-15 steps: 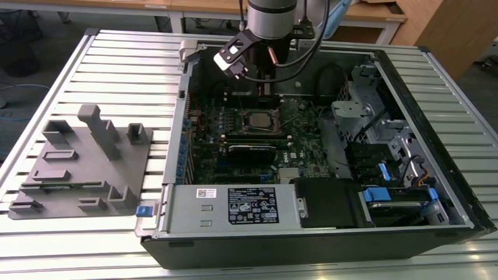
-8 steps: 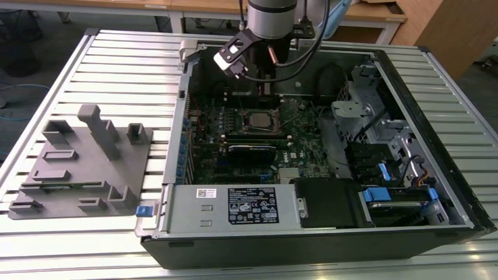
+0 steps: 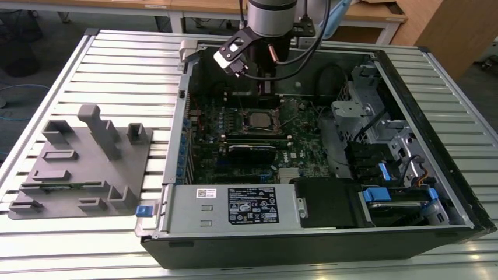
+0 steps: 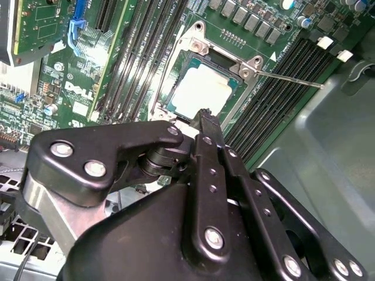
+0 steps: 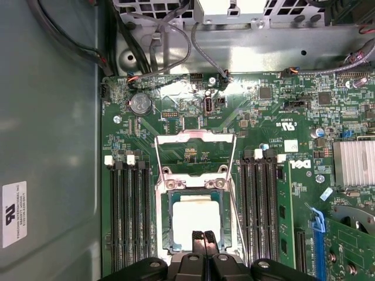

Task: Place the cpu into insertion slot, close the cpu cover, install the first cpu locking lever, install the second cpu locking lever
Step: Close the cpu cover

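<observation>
In the exterior view, you have a grey fixture tray [image 3: 78, 163] on the slatted table [image 3: 116, 64] at the exterior view's left. Next comes the open computer case [image 3: 311, 252], and the arm [image 3: 271, 23] reaches down into it above the green motherboard [image 3: 304, 134].

In both wrist views, your cpu [image 5: 196, 213] [image 4: 202, 91] lies flat in the insertion slot [image 5: 169, 228]. The cpu cover [image 5: 193, 136] seems to stand raised behind the slot, with board showing through its cut-out, though the angle makes that uncertain. A thin locking lever [image 4: 290, 79] juts out from the slot's corner across the black memory slots [image 4: 281, 111].

The gripper [image 5: 203, 237] [image 4: 205, 116] has its fingertips pressed together with nothing between them, poised over the cpu's near edge. You cannot tell whether they touch it.
</observation>
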Motion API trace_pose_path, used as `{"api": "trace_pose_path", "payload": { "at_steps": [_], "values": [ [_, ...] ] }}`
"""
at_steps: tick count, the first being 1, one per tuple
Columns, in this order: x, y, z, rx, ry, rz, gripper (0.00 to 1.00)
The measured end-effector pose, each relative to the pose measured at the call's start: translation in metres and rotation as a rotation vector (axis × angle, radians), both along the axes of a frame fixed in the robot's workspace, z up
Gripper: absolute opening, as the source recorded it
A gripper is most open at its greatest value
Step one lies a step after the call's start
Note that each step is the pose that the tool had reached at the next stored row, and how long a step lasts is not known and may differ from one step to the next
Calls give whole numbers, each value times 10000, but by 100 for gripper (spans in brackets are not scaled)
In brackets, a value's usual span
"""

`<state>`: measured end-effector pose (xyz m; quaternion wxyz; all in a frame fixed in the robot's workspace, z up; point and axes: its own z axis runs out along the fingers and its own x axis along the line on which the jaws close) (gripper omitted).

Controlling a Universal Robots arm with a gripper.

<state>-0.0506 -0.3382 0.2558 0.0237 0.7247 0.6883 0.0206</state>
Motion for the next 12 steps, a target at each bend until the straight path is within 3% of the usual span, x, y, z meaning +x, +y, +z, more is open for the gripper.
{"api": "trace_pose_path", "payload": {
  "at_steps": [12],
  "values": [
    [0,0,69,0,0,0,11]
  ]
}}
